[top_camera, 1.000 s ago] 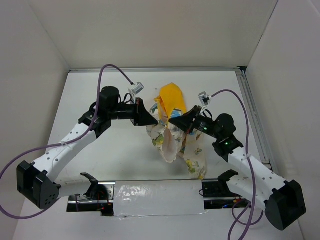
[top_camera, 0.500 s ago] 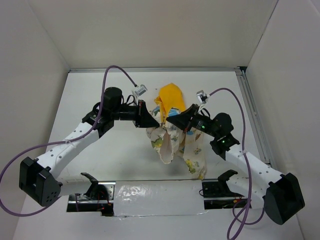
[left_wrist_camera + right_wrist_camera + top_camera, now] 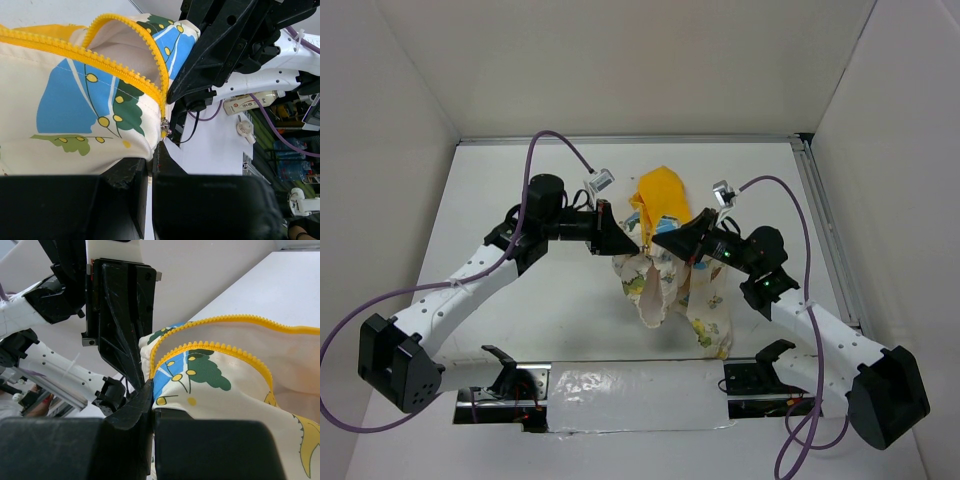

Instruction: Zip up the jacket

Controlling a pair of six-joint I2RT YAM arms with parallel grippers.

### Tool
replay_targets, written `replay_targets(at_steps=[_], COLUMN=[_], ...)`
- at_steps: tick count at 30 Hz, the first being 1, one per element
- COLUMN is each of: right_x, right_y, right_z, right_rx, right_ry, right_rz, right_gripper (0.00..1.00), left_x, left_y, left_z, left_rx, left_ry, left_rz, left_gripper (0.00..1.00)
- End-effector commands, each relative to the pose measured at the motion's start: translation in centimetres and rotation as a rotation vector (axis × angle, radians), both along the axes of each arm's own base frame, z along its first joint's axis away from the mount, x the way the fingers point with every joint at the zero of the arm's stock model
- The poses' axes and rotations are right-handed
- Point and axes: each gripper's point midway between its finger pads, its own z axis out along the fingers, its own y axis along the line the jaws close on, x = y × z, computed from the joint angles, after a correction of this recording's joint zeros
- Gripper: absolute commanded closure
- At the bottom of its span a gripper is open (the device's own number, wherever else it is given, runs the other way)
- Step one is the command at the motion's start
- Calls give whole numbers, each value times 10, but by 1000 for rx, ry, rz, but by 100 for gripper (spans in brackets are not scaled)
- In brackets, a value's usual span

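Observation:
The jacket (image 3: 670, 285), cream-white with cartoon prints, hangs bunched between both arms at the table's middle. Its yellow hood (image 3: 660, 195) lies behind them. My left gripper (image 3: 634, 246) is shut on the jacket's edge beside the yellow zipper teeth (image 3: 125, 75). The small metal zipper pull (image 3: 163, 129) sits just above its fingertips (image 3: 131, 167). My right gripper (image 3: 656, 243) faces it tip to tip, shut on the printed fabric (image 3: 210, 380) below the open zipper line (image 3: 220, 346). The two zipper sides stand apart above the pull.
A strip of silvery tape (image 3: 620, 385) runs along the near edge between the arm bases. A metal rail (image 3: 825, 230) borders the table on the right. White walls enclose the back and both sides.
A second ago the left gripper stood almost where it is now, its tip already close to the right gripper. Nothing has moved in the last half second.

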Motion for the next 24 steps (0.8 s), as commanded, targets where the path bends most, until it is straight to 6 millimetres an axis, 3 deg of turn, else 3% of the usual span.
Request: replay_targets(at_steps=[1, 10, 24], right_x=[-12, -8, -8], right_y=[-1, 2, 4], right_z=[37, 42, 44], right_rx=[76, 107, 107], right_ry=[-130, -126, -195], right_rz=[26, 33, 43], right_gripper=[100, 100, 100], left_x=[-5, -10, -40], left_y=[-3, -3, -2], left_z=[14, 14, 18], left_rx=[-47, -70, -131], left_ry=[-50, -66, -65], left_rz=[-28, -60, -228], left_gripper=[100, 100, 100])
